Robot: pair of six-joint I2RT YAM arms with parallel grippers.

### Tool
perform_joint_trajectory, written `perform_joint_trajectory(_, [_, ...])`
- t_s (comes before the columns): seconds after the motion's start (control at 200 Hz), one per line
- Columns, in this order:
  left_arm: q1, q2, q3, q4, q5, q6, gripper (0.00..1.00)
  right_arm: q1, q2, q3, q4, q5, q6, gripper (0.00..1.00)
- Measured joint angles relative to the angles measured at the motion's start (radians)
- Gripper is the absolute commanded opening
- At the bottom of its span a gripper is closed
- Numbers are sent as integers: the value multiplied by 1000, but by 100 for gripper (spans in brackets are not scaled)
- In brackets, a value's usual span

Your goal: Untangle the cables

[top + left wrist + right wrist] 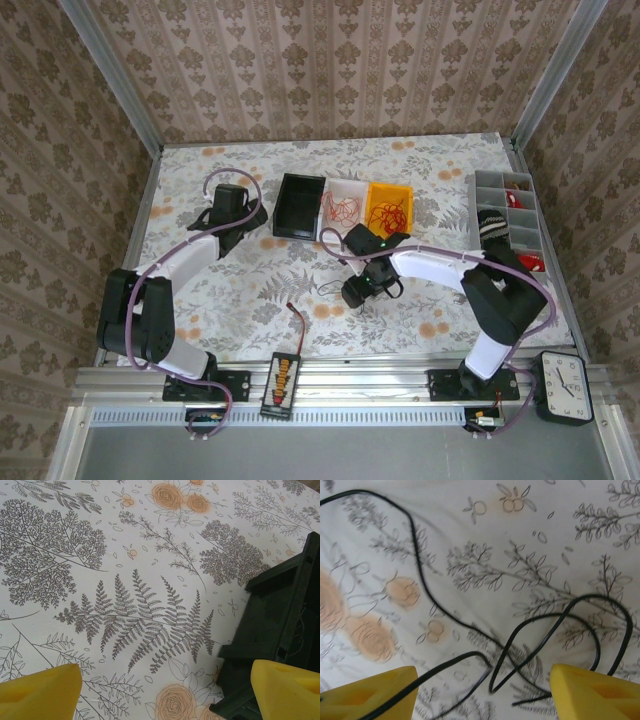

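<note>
Red wire bunches (340,208) in white plastic bin (350,186) and yellow plastic bin (390,187) | thin black cable (600,596) loops under spread right gripper (482,680) | left gripper (165,680) released beside black plastic bin (270,615)

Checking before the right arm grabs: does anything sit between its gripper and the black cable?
Nothing visible does. The right gripper hangs open directly over the black cable, whose loops lie on bare tablecloth between the yellow fingers.

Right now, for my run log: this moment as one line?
left pincer: open, beside black bin | right pincer: open, over black cable | nothing held
</note>
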Motion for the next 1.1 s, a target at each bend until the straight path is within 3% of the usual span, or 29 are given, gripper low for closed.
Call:
perform_joint_trajectory(0.145, [-1, 0, -11, 0, 0, -6, 88, 0, 45, 22, 17, 34, -6, 57])
perform_joint_trajectory(0.3, [-9, 0, -14, -1, 0, -7, 88, -3, 63, 31, 23, 72, -2, 17])
perform_joint_trajectory(0.395, [-15, 0, -14, -1, 0, -8, 88, -2, 64, 31, 33, 84, 3, 4])
perform_joint_trajectory(0.605, [-18, 3, -14, -8, -5, -27, 88, 0, 33, 87, 19, 88, 2, 2])
perform_joint_trajectory(0.835, [-18, 18, -14, -64, -25, -60, 88, -1, 43, 394, 34, 39, 12, 3])
perform_joint_trajectory(1.1, [-14, 11, -14, -131, -51, -68, 88, -25, 380, 885, 1, 9, 32, 4])
